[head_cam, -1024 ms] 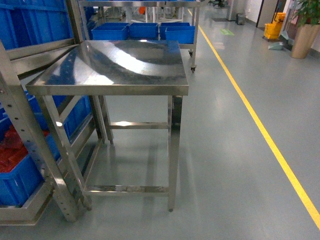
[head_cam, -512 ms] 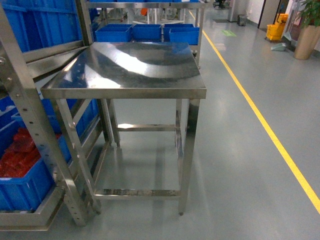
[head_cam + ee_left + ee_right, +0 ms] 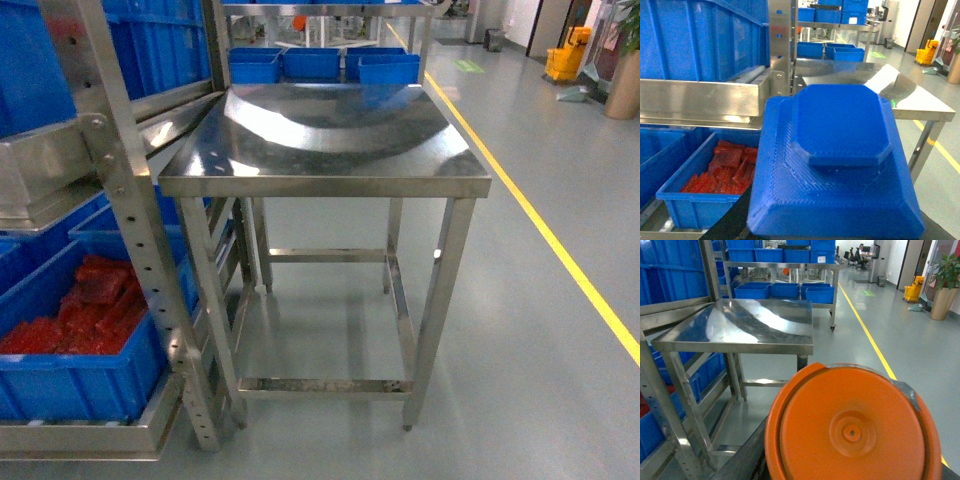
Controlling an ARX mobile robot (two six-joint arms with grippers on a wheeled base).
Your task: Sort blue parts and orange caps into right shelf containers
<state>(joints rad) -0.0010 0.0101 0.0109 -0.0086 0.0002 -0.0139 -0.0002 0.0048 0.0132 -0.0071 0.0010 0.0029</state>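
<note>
Head view: we face a bare steel worktop point(image 3: 320, 135) with a steel rack point(image 3: 120, 200) on its left; neither arm nor gripper shows here.
Head view, crates: one blue crate point(image 3: 70, 350) on the rack's low shelf holds a heap of orange-red pieces point(image 3: 85, 315); we count three more blue crates point(image 3: 322, 64) in a row behind the worktop, and parts of others higher on the rack.
Left wrist view: one large blue part point(image 3: 835, 160), stepped with cut corners, fills the lower frame just in front of the camera; behind it are the rack and the low crate of orange-red pieces.
Left jaws: mostly hidden behind the blue part; it seems carried, with the jaws closed on it.
Right wrist view: one round orange cap point(image 3: 852, 432) with a small centre boss fills the lower frame; the worktop and a far rack of crates lie beyond.
Right jaws: mostly out of sight behind the cap, but most likely closed on it.
Where the task's things are: we judge both the part and the cap ride at the wrists, well apart from any crate.
Risk, sorting: the nearest crate already holds orange-red pieces, so dropping the blue part there would mix the sorts.
Risk, collision: the rack post stands near the left arm's path and could knock the part.
Risk, grip: we see little of the jaws at either hold, so a small slip could go unseen.
</note>
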